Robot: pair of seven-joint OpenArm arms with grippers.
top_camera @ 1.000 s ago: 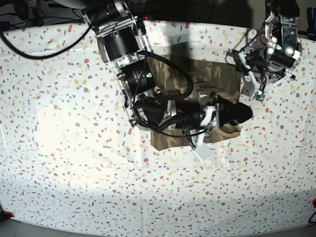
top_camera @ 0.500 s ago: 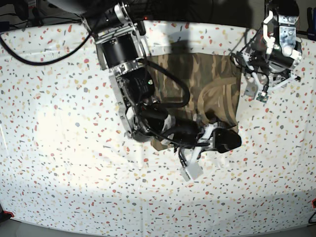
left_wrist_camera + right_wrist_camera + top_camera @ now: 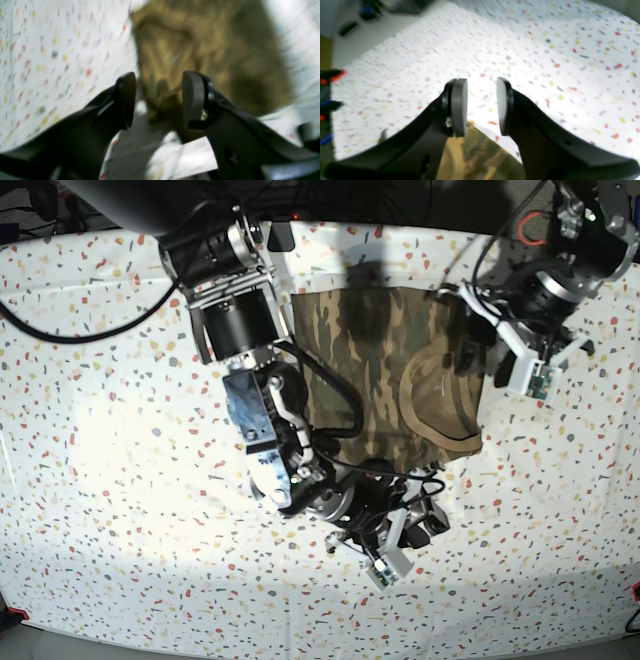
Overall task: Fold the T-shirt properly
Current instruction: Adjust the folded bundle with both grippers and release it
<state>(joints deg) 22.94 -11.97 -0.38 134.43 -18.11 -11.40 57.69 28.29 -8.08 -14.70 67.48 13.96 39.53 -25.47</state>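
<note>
The camouflage T-shirt point(image 3: 370, 370) lies folded into a rough rectangle at the back middle of the table, its tan collar point(image 3: 432, 398) curving on top at the right. My right gripper point(image 3: 425, 525) is open and empty, just off the shirt's front edge. In the right wrist view its pads point(image 3: 459, 107) stand apart over the cloth-covered table, with a shirt edge point(image 3: 475, 155) below them. My left gripper point(image 3: 468, 348) is open at the shirt's right edge. In the left wrist view its fingers point(image 3: 126, 100) frame the blurred T-shirt point(image 3: 200, 50), holding nothing.
A white tablecloth with coloured speckles point(image 3: 120, 430) covers the whole table. The right arm's black body and cables point(image 3: 250, 350) lie over the shirt's left edge. Dark equipment point(image 3: 370, 10) stands beyond the table's far edge.
My right gripper has moved off the shirt toward the table's front. The shirt now lies flat with the collar showing. My left gripper has swung in to the shirt's right edge.
</note>
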